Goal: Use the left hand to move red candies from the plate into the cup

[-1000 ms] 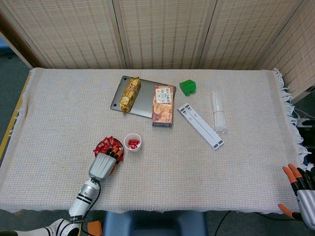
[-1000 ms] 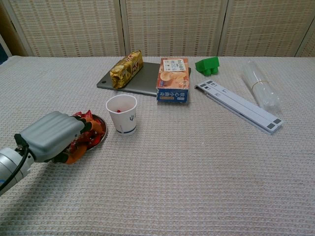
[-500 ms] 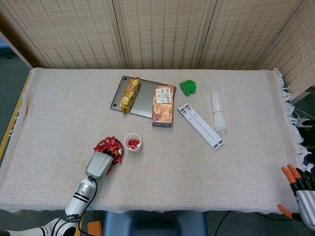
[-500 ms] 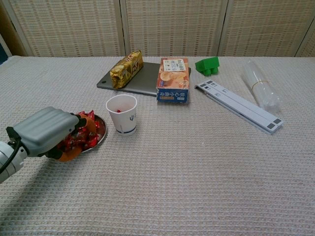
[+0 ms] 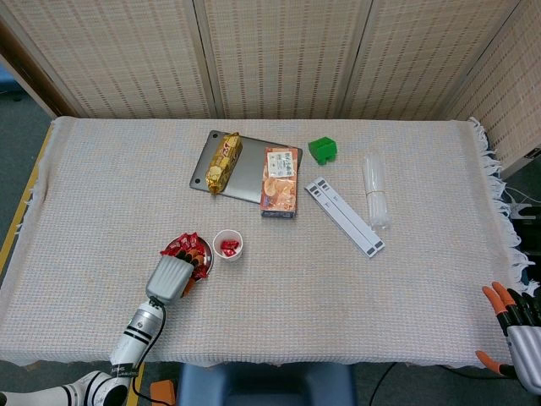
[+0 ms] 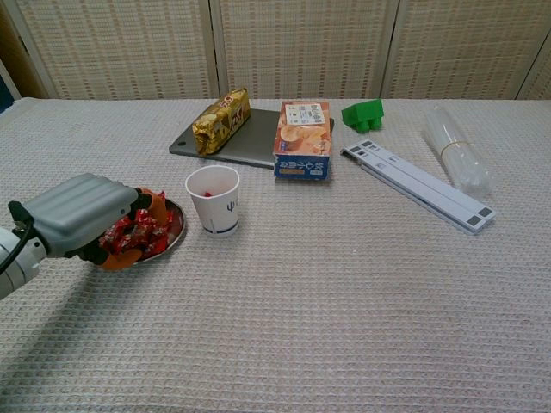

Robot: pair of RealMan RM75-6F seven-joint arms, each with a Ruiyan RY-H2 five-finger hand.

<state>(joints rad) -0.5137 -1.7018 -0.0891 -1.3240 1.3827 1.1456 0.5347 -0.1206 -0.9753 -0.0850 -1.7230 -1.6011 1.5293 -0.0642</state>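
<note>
Our left hand [image 6: 76,222] lies over the near left side of the plate [image 6: 175,232], fingers curled down among the red candies [image 6: 142,231]; we cannot tell whether it holds one. The cup [image 6: 214,200], just right of the plate, bears a small dark mark we cannot read. Our right hand [image 5: 517,330] rests at the near right edge, fingers apart, empty.

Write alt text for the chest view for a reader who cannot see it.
The robot's left hand reaches into a plate of red candies, its fingers down among them, beside a white paper cup on a cloth-covered table. Behind stand a gold snack bag, a biscuit box and a green block.
</note>
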